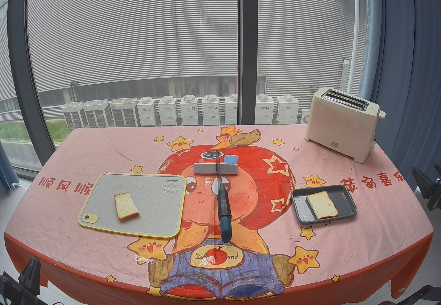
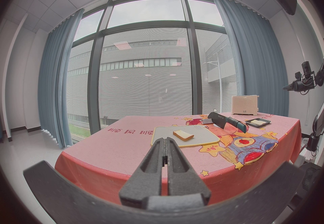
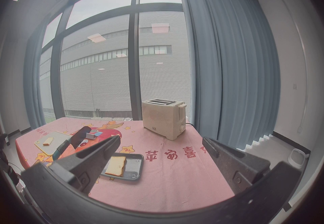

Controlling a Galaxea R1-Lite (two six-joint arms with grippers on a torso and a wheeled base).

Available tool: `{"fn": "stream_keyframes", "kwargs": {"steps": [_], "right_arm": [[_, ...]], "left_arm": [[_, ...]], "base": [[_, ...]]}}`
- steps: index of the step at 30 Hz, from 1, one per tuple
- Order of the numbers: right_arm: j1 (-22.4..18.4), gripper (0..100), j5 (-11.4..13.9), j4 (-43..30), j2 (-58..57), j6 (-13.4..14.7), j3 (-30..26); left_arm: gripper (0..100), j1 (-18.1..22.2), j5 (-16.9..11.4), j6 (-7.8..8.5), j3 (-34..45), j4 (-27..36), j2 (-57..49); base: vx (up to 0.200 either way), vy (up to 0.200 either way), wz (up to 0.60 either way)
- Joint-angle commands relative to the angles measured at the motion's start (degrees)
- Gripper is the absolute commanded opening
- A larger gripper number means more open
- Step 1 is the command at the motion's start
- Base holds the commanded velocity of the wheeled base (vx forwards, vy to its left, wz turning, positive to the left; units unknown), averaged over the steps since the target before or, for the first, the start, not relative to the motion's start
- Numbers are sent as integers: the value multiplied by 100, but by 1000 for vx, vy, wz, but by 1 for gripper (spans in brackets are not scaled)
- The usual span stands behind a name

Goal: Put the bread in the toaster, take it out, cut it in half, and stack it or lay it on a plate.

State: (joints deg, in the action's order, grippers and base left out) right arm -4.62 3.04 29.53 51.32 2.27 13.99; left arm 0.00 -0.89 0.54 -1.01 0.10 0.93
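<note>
The left claw (image 2: 165,141) has its two black fingers pressed together with nothing between them, and it hangs off the near edge of the pink cartoon-printed tablecloth (image 2: 111,147). Straight ahead of its tips lies the grey plastic cutting board with a yellow rim (image 1: 151,200), and on it sits a small pale half slice of bread (image 1: 126,206). Beyond the board, toward the other arm's side, the long knife with a dark blue handle (image 1: 223,209) rests its blade on a small white block (image 1: 204,168). In the head view the blade is seen on edge and is hard to make out. The right claw (image 3: 160,142) is spread wide and empty. Ahead of it the dark grey rectangular tray (image 3: 133,166) carries a second pale slice of bread (image 3: 115,165), and one finger hides the tray's near corner. Farther ahead, between the fingers, stands the cream boxy toaster (image 3: 163,118). What its slots contain I cannot tell.
</note>
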Motion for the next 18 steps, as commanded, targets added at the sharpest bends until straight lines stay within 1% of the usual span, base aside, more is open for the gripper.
{"fn": "stream_keyframes", "kwargs": {"steps": [1,4,8,14,18], "right_arm": [[-127,100,215,-17,-509,-7,-28],[-118,100,338,-96,-808,-69,-64],[-118,100,575,-87,-1045,-192,-222],[-83,100,628,-96,-1327,-192,-424],[-74,100,769,-96,-1573,-192,-582]], "left_arm": [[0,0,1,-1,101,-1,-49],[0,0,1,-1,101,-1,-49],[0,0,1,-1,101,-1,-49],[0,0,1,-1,101,-1,-49],[0,0,1,-1,101,-1,-49]], "base": [[0,0,0],[0,0,0],[0,0,0],[0,0,0],[0,0,0]]}}
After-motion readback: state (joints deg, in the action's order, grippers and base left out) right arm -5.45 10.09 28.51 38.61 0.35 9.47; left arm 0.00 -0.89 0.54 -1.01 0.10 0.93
